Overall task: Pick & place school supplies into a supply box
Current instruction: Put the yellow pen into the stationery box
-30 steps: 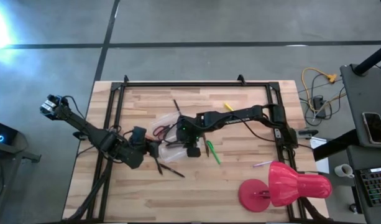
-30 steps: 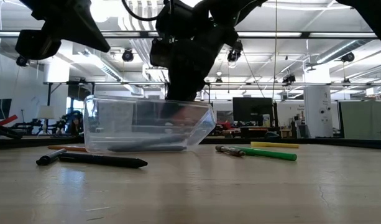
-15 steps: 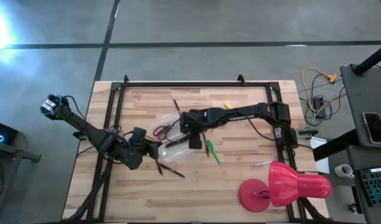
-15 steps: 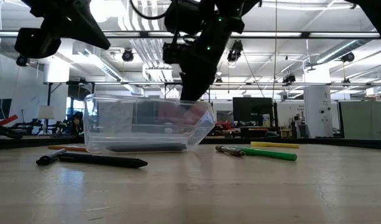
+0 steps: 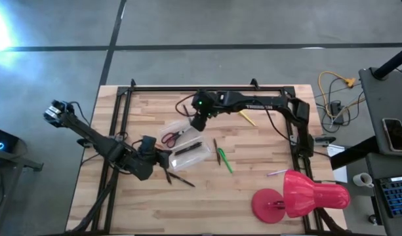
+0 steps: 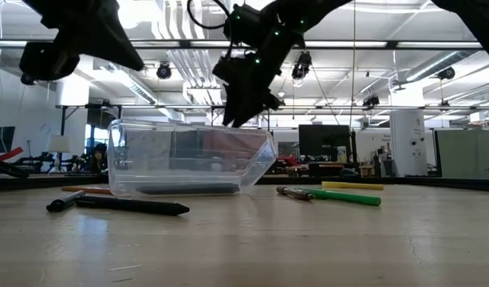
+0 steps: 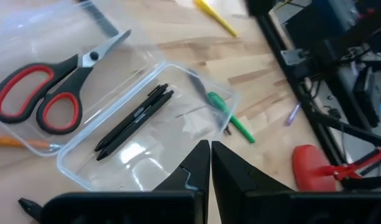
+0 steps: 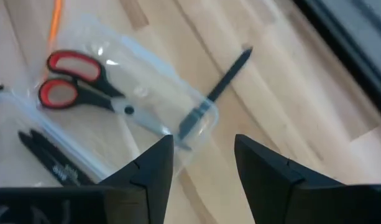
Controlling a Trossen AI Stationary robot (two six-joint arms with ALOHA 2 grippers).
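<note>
- The right gripper (image 5: 198, 122) hangs above the table's far middle, fingers spread with nothing between them, just beyond the supply box (image 5: 189, 154).
- The left gripper (image 7: 210, 163) sits at the box's near-left side, fingers pressed together and holding nothing.
- The supply box is clear plastic with see-through walls, its long axis running diagonally across the table.
- Two black pens (image 7: 135, 119) lie side by side inside it, parallel to its long walls.
- Red-handled scissors (image 7: 48, 88) rest on a clear lid beside the box, blades pointing towards the far side.
- A green pen (image 5: 224, 160) lies on the wood to the box's right.
</note>
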